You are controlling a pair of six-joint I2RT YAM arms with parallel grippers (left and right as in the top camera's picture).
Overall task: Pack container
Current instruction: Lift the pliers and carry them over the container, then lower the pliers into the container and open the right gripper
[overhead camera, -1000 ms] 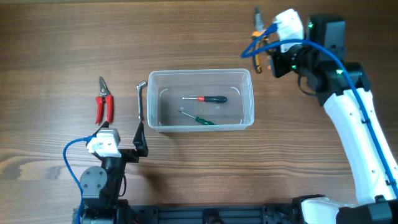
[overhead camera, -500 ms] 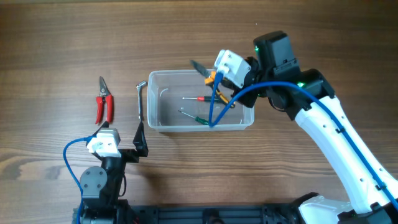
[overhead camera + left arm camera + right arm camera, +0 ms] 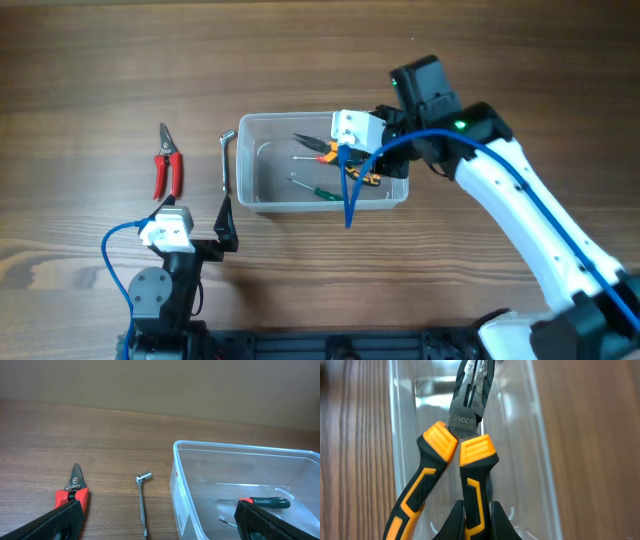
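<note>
the container (image 3: 243,160), a clear tub, stood abt in the middle of the wooden table (image 3: 100,80), long side running left to right. inside it lay a red-handled screwdriver (image 3: 335,159) and a green-handled screwdriver (image 3: 322,192), near each other on the bottom.

the right gripper (image 3: 473,512) was over the right half of the tub, closed narrow on one handle of the orange-black pliers (image 3: 465,445). the other handle splayed free to the side. the pliers nose pointed along the tub toward its left part, w/ the jaws slightly apart. if the pliers touched the bottom, i cannot tell.

the left gripper (image 3: 160,520) was raised at the near edge of the table, fingers spread wide w/ nothing between them, just beside the near-left corner of the tub.

a silver l-shaped wrench (image 3: 227,160) lay just beside the left wall of the tub, outside. red pruning shears (image 3: 166,170) lay further left, apart from the wrench, tips pointing away from the robot.
</note>
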